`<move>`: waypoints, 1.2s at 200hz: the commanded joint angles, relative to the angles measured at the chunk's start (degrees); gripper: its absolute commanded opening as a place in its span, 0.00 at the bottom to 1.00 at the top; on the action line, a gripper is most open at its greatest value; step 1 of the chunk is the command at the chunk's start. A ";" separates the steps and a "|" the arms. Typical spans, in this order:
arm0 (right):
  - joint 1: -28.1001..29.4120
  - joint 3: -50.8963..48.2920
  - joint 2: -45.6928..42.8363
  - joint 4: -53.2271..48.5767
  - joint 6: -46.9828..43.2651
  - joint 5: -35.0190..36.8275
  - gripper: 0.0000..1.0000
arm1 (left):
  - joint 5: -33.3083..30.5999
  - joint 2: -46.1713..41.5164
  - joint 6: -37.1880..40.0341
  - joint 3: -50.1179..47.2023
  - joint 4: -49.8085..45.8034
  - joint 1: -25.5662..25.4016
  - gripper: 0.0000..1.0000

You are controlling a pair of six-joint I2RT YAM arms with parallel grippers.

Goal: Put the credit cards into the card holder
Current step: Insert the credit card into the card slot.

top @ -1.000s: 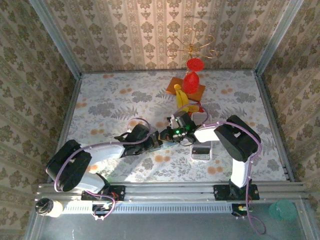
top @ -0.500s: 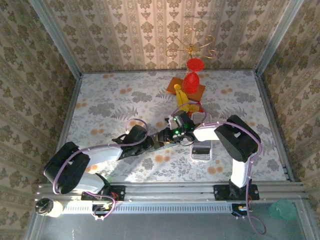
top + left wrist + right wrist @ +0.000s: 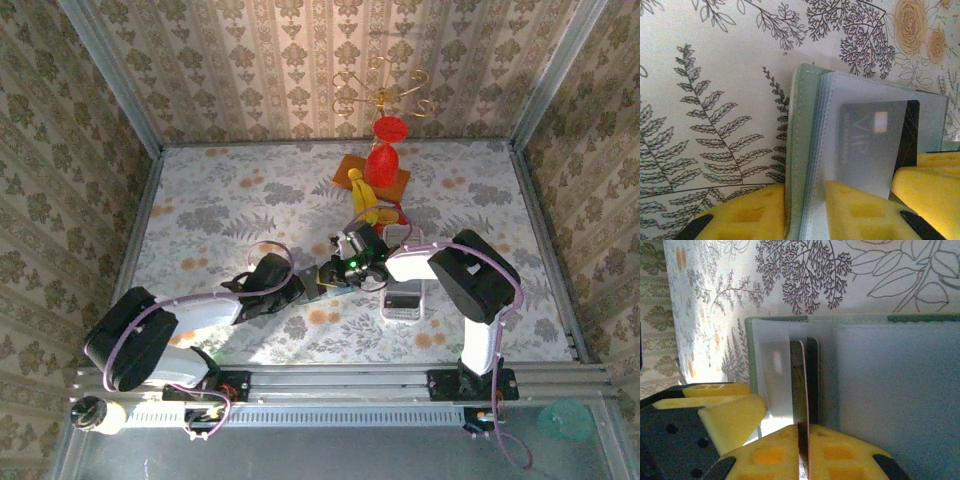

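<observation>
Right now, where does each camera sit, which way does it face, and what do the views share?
Top external: above and behind the bases, looking down on the table; left arm and right arm meet mid-table.
Left wrist: on the left arm, looking along the left gripper at the card holder it clamps.
Right wrist: on the right arm, looking along the right gripper, shut on a card.
Shared: both wrist views show the card holder and card.

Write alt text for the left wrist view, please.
A sage-green card holder is clamped between the yellow pads of the left gripper, over a leaf-printed tablecloth. A grey card marked VIP shows through one of its clear sleeves.
</observation>
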 commanded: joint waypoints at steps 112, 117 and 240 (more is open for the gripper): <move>0.97 -0.19 0.96 0.17 0.75 1.41 0.23 | 0.22 -0.65 -1.25 -1.94 -3.48 -0.05 0.25; 1.06 0.06 0.70 -0.50 0.11 1.33 0.24 | 0.20 -0.76 -1.26 -1.94 -3.55 -0.05 0.26; 3.65 4.77 0.61 -4.59 -2.36 -0.26 0.26 | 0.74 -1.31 -2.14 -3.52 -1.18 0.48 0.25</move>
